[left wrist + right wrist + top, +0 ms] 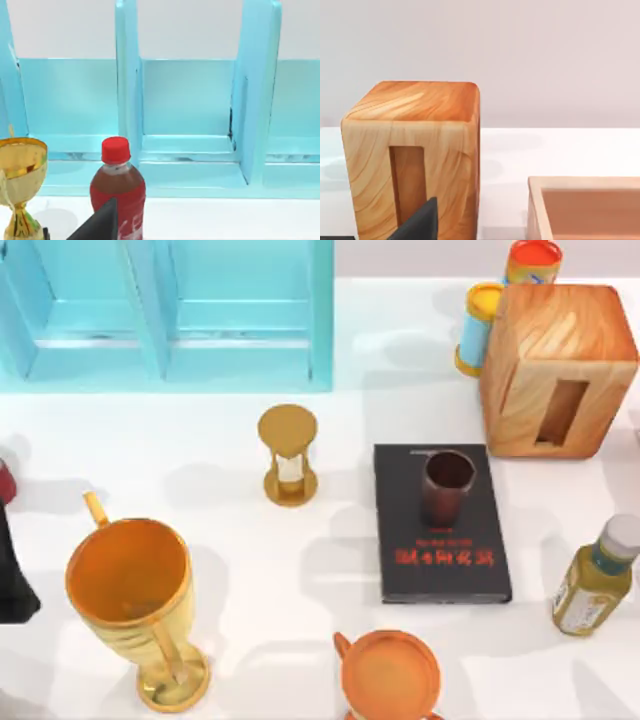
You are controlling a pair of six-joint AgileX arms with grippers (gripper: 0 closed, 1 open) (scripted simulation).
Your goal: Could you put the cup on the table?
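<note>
Cup [447, 486] still sits on the book [440, 525], nothing grabbed yet; can't tell either jaws' state, next is reaching over for it.

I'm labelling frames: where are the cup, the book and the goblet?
cup [446, 487]: top view, its dark outer wall.
book [440, 560]: top view, the red lettering on its cover.
goblet [128, 575]: top view, inside its gold bowl.
</note>
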